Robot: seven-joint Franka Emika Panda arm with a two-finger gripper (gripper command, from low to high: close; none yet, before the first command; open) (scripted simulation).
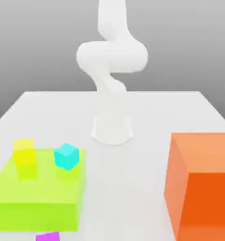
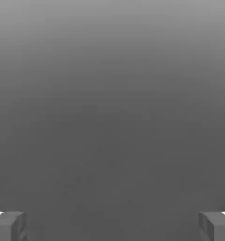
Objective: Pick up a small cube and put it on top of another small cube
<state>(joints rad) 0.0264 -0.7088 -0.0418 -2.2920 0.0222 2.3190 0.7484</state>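
Observation:
A small magenta cube (image 1: 48, 236) lies on the white table at the near edge of the exterior view, partly cut off, just in front of the lime block. In the hand view my gripper (image 2: 112, 226) is open. Its two grey fingertips (image 2: 8, 226) stand far apart with nothing between them, facing a plain grey background. The white arm (image 1: 112, 56) rises from its base (image 1: 112, 131) at the table's middle and bends upward out of the picture.
A flat lime-green block (image 1: 39, 200) on the exterior view's left carries a yellow cube (image 1: 24, 151) and a cyan cube (image 1: 66, 156). A big orange block (image 1: 203, 186) stands on the right. White table (image 1: 128, 188) shows between them.

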